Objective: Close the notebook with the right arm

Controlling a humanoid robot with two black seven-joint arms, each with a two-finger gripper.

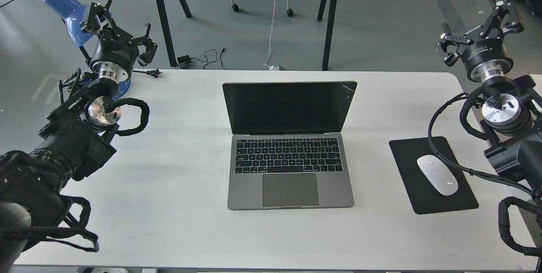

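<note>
The slim grey metal notebook is seen open in the middle of the flat white table, with its dark shiny screen stood up at the back and its black keys and smooth grey touch pad laid flat in front. The black jointed right arm is held up over the right edge of the table, bent at a round silver ring, with looped black ribbed cable hung beside it. Its black claw is pointed up and away from the table, and its fingers are spread apart with nothing between them. The notebook is well apart from this claw, lower down and off to its left, and is not touched by it. Between them, near the right arm, a thin black square mouse pad is laid flat with a smooth white rounded mouse on top. The left claw is held up at the far left corner, fingers spread apart, just beside a shiny blue lamp.
</note>
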